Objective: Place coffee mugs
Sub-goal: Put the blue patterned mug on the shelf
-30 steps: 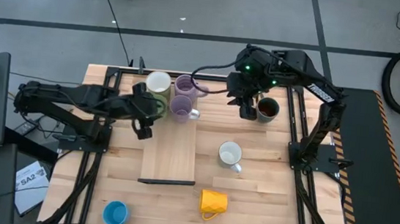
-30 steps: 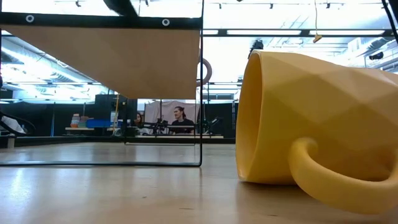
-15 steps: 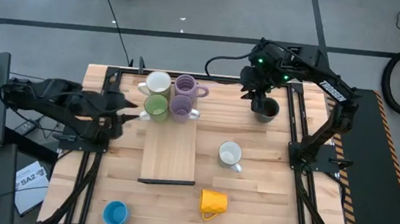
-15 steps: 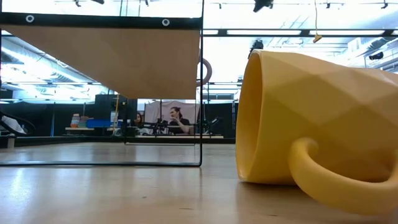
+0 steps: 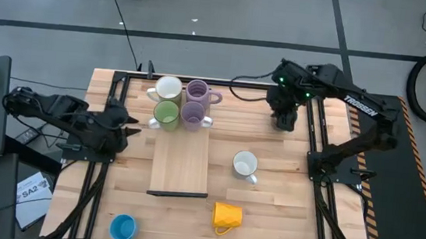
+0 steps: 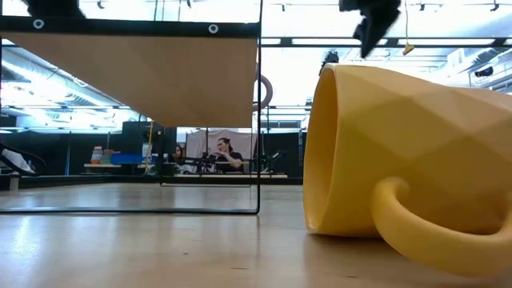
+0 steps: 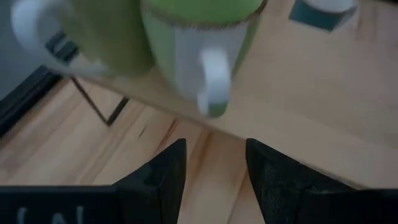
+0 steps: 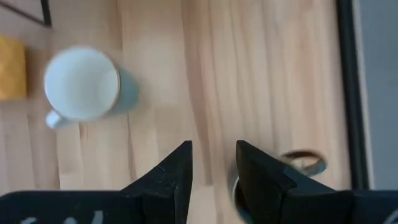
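The right gripper (image 5: pixel 284 118) hung over the dark brown ceramic mug (image 8: pixel 303 163), fingers part open, I judged. Next, grip it and carry it to the light wooden board (image 5: pixel 181 163). The left gripper (image 7: pixel 213 165) waited open, empty.

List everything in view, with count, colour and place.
White mugs: two; one on the platform's far end, one on the table to its right.
Lavender mugs: two, platform's far end.
Green mug: one, platform, beside a lavender one.
Yellow mug: one, on its side, near edge.
Blue mug: one, near left corner.
Dark mug: one, far right.
Platform: one, wood, table middle.
Table: one, light wood.
Left end effector: open, left of platform.
Right end effector: at the dark mug.
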Robot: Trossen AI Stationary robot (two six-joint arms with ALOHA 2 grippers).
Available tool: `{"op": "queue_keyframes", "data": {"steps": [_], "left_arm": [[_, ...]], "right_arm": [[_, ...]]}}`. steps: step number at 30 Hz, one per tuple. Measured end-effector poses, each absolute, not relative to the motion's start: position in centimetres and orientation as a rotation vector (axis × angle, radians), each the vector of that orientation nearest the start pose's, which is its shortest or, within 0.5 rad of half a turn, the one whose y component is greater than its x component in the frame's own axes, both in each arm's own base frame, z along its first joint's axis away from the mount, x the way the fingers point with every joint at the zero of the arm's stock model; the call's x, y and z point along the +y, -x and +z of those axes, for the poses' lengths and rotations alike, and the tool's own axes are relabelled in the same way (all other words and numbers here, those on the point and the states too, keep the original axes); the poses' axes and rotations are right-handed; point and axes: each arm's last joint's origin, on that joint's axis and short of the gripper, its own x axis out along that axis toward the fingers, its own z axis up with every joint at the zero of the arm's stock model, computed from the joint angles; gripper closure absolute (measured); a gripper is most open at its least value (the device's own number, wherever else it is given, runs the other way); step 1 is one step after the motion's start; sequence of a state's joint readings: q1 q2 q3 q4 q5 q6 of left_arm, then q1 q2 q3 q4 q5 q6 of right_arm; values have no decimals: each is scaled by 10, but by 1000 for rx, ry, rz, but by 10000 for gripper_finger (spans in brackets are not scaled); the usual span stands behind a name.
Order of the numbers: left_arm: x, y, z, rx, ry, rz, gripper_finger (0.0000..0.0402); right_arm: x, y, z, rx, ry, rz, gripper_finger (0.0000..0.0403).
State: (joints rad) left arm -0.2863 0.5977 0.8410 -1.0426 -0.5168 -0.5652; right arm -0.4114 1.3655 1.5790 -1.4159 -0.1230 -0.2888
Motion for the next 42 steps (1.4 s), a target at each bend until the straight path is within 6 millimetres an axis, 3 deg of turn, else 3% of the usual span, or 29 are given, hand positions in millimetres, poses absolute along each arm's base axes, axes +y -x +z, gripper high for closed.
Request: {"op": "queue_keyframes", "data": {"steps": [6,18,42], "left_arm": [[-13,-95,286,649,256,438,230],[-14,-99,286,616,273,430,230],[-14,-99,286,618,271,430,230]], "right_arm": [[-89,-198,347,1277,-44,-153,274],[-94,-183,276,1496,-10,-219,274],[-98,-183,232,1508,66,-338,287]]}}
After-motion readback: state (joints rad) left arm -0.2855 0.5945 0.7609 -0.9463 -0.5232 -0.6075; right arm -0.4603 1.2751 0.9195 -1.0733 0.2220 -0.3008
